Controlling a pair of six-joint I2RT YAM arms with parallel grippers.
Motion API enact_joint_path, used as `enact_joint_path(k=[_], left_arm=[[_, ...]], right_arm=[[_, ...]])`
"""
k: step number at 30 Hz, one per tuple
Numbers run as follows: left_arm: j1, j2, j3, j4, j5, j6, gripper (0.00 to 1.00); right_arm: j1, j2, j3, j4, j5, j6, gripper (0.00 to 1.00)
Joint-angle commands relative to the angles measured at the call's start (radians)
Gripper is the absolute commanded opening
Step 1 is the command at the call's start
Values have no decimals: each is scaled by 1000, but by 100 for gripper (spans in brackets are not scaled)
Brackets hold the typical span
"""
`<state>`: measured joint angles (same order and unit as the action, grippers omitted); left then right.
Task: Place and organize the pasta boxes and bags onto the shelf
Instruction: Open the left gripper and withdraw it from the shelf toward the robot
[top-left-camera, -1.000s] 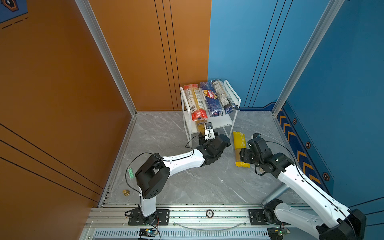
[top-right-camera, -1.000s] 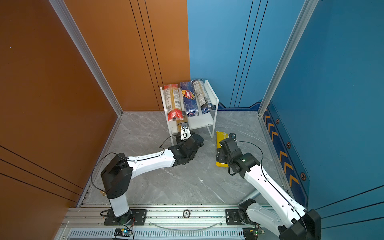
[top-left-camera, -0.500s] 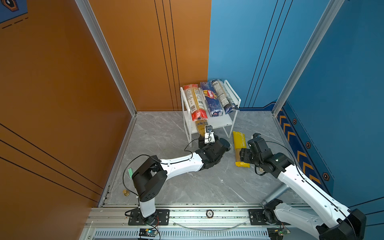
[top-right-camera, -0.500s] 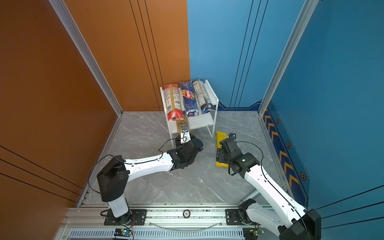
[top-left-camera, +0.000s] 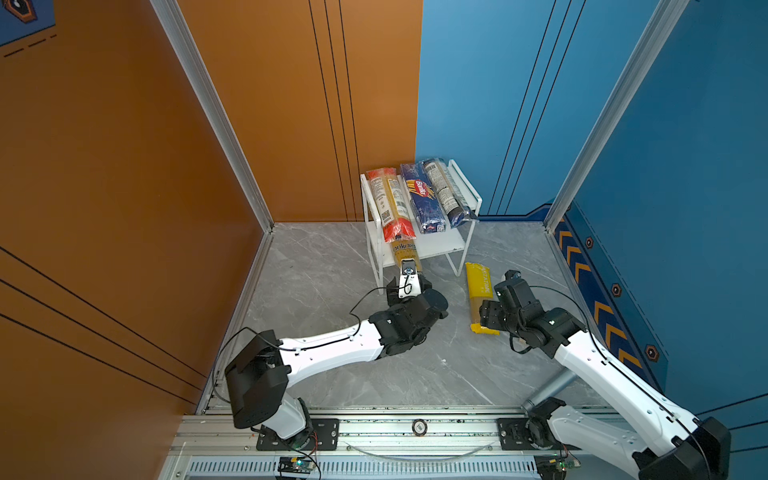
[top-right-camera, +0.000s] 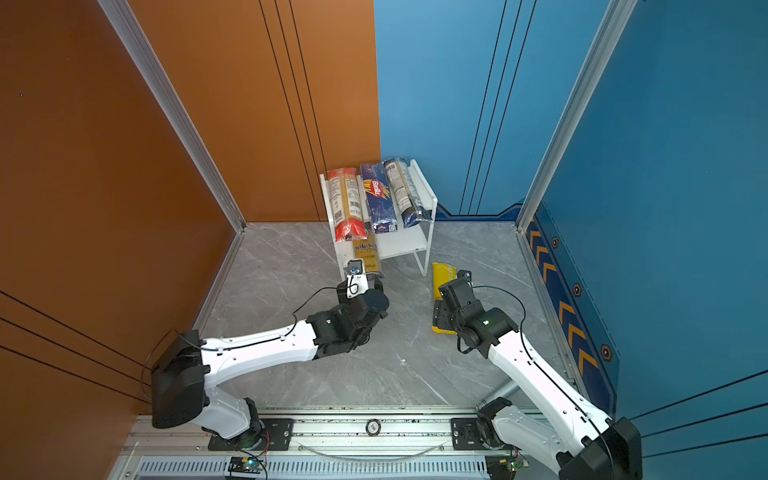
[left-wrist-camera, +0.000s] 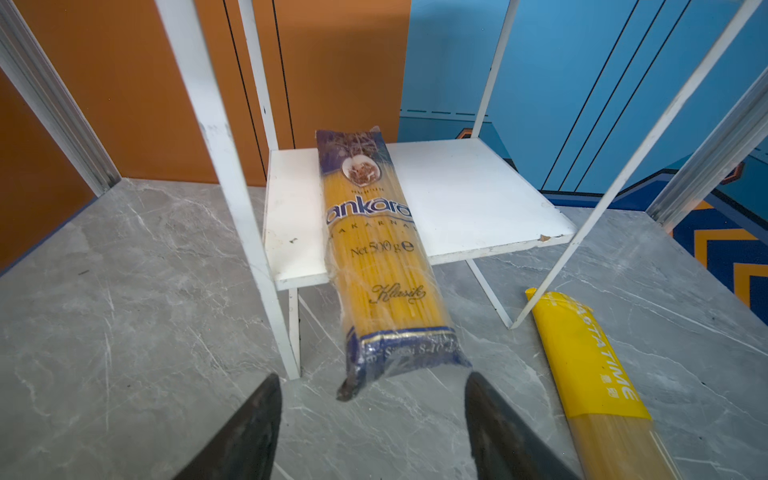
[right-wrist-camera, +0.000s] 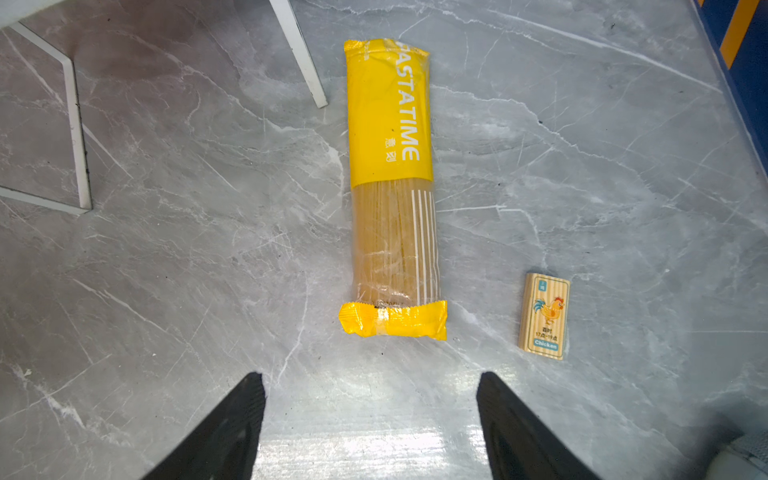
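Jaws wide and empty, the left gripper (left-wrist-camera: 370, 386) sits just before the shelf (left-wrist-camera: 478, 195), on whose lower board the blue-yellow pack (left-wrist-camera: 374, 257) lies overhanging, while the right gripper (right-wrist-camera: 370, 376), equally wide, faces the yellow pack (right-wrist-camera: 390, 124) on the tabletop (right-wrist-camera: 166, 270) beside the shelf.

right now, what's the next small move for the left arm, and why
Probably a short move back from the blue-and-yellow pack, leaving it as it lies on the lower board of the shelf. The left end effector is open just short of the pack, holding nothing, though the pack's near end overhangs the board's front edge, so it looks only partly seated.
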<state>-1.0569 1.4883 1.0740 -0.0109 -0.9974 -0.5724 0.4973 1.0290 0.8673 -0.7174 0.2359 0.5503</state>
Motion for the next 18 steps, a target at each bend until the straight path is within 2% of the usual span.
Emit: enact_joint_path(k=[1,10,18], left_arm=[[-4,-118,-72,-73,38,3,74],[5,-414,-207,-224,10,-32,77],[28,-516,-280,-307,15,-73,84]], right_arm=[[-6,-15,-28,12,-13,-14,79],[-34,-7,-75,55,-28,-25,79],[-69,5,-101,87,-70,-39,80]])
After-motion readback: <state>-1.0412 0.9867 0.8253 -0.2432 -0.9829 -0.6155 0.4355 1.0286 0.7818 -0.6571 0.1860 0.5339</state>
